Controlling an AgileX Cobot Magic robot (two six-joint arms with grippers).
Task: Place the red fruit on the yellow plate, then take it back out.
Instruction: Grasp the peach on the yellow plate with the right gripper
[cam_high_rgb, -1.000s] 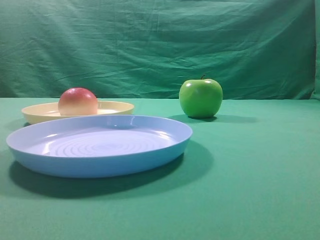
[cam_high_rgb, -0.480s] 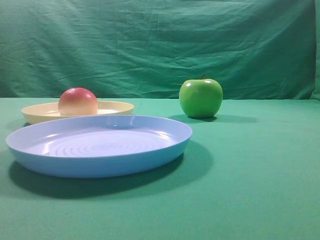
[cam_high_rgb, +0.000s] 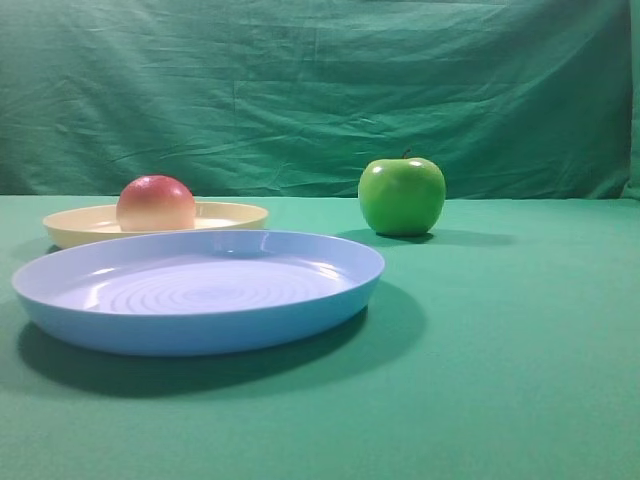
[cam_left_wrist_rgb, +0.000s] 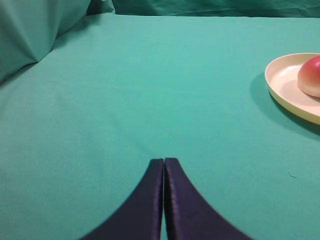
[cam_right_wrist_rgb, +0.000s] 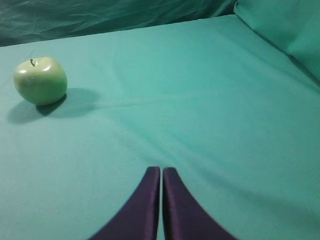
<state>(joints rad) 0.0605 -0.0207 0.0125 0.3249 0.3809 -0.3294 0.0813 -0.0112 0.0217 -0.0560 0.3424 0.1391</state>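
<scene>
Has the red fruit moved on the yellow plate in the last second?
No. The red fruit sits at the same spot on the yellow plate, left of the green apple.

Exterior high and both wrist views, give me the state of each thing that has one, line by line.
red fruit: resting on the yellow plate, not held
yellow plate: holding the fruit
blue plate: empty
green apple: upright on the cloth, untouched
left pincer: shut, empty
right pincer: shut, empty

Red fruit (cam_high_rgb: 155, 203), yellow plate (cam_high_rgb: 235, 213)
</scene>
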